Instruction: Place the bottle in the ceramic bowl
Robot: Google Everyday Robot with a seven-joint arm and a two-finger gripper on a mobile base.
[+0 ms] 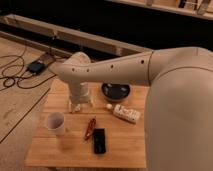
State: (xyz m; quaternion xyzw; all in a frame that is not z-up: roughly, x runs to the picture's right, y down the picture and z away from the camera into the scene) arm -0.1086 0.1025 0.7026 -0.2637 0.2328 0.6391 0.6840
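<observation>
gripper: our gripper [80, 106] hangs well above the left-centre of the table [122, 146], pointing down; we cannot tell whether it is wide or narrow, and we see nothing clearly held in it.
bottle: the bottle [126, 113] lies on its side toward the right of the table, well apart from the gripper and just in front of the bowl.
bowl: the ceramic bowl [116, 91] sits at the back of the table, partly under our arm [115, 67].
step in hand: we judge the reach for the bottle is not yet made, so the task is near its start.
doing it well: we should cross to the right, come down over the bottle's middle and grip across its narrow width, since it may roll.
hazard: a small white ball [109, 106] sits near the bottle's left end; we should keep clear of it.
other things: a white mug [55, 122], a red object [90, 128] and a black object [99, 140] lie in front.
surface: a pale wooden top, flat.
room: a wooden floor with cables [12, 75] to the left and dark shelving behind.
</observation>
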